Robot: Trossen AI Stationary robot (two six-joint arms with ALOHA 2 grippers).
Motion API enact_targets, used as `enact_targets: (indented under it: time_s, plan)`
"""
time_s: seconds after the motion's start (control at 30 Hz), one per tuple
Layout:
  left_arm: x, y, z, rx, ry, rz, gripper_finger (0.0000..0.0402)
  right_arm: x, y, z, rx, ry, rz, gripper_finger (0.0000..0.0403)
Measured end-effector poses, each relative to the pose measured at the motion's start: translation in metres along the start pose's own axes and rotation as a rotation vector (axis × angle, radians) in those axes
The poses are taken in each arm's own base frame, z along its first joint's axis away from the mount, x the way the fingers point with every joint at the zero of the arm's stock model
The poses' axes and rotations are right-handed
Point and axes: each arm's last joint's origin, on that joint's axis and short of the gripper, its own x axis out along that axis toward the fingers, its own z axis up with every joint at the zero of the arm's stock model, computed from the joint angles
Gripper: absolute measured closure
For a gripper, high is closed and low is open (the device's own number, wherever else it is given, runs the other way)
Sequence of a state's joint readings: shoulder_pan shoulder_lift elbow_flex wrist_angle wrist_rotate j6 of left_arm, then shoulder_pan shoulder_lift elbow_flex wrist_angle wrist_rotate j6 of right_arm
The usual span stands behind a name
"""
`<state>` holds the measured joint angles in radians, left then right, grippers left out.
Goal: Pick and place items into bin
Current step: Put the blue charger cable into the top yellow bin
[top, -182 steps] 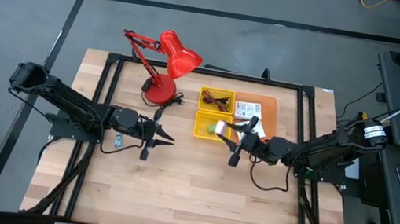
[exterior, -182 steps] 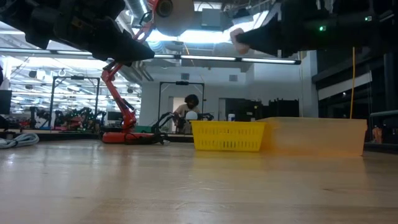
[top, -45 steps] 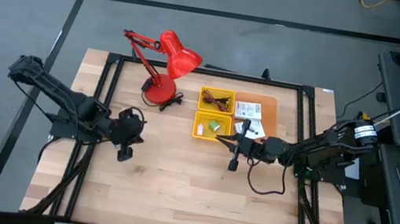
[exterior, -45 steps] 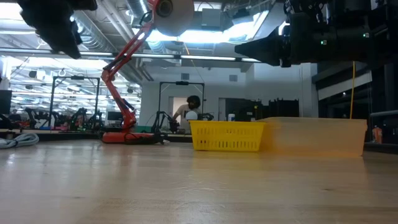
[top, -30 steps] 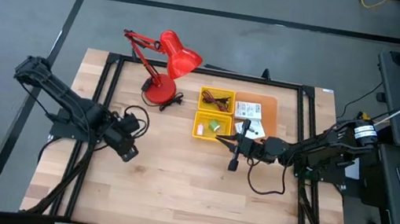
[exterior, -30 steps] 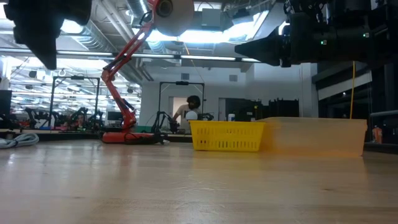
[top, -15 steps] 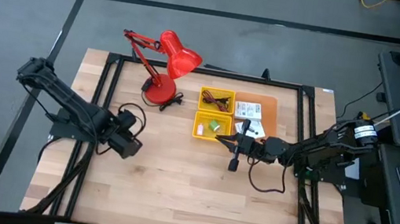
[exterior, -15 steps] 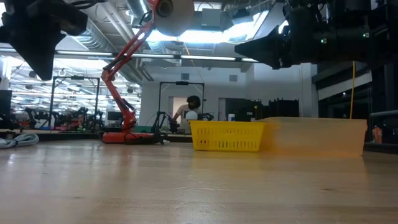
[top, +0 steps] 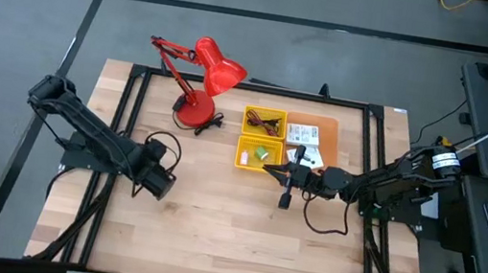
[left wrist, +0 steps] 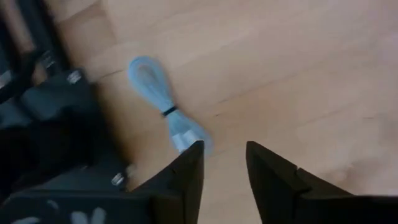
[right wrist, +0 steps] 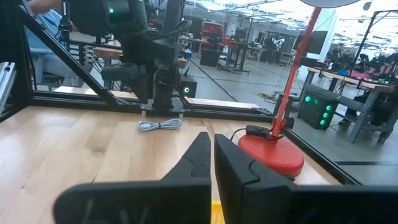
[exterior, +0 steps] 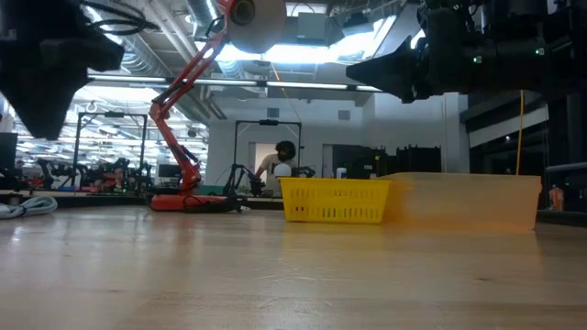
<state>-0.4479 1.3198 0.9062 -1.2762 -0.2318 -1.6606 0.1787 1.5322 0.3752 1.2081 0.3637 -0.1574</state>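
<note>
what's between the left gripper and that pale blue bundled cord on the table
Nothing visible. The left gripper hangs above the pale blue cord with only bare table between them, jaws parted.

The yellow bin [top: 260,143] sits near the table's [top: 227,250] back edge. The lamp [top: 199,79] stands to its left, the flat tray [top: 323,129] touching its right. A bundled cord [left wrist: 165,112] lies far left of the bin, by the left arm's base.

Grey floor [top: 41,0] with dark seams, bright ceiling strip lights [exterior: 303,55], workbenches [right wrist: 367,84] beyond, seated person [exterior: 280,158].
</note>
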Motion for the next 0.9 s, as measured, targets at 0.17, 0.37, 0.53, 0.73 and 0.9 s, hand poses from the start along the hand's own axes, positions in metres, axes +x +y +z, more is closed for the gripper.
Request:
enact_targets:
  time_s: [0.17,0.37,0.53,0.73,0.9]
  plan:
    - [0.003,0.003,-0.002,-0.060,0.028,0.088,0.0268,0.000,0.000,-0.001,-0.002,0.006,0.001,0.0398]
    - [0.008,0.001,-0.003,-0.107,0.012,0.125,0.0263,0.000,0.000,-0.001,-0.003,0.008,0.001,0.0398]
    - [0.037,0.007,-0.011,-0.109,0.063,0.148,0.0262,0.000,0.000,-0.001,-0.003,0.008,0.001,0.0398]
    - [0.069,0.022,-0.019,-0.140,0.123,0.132,0.0262,0.000,0.000,0.000,-0.002,0.005,0.001,0.0398]
    - [0.077,0.028,-0.019,-0.161,0.113,0.016,0.0262,0.000,0.000,0.000,-0.002,0.004,0.001,0.0398]
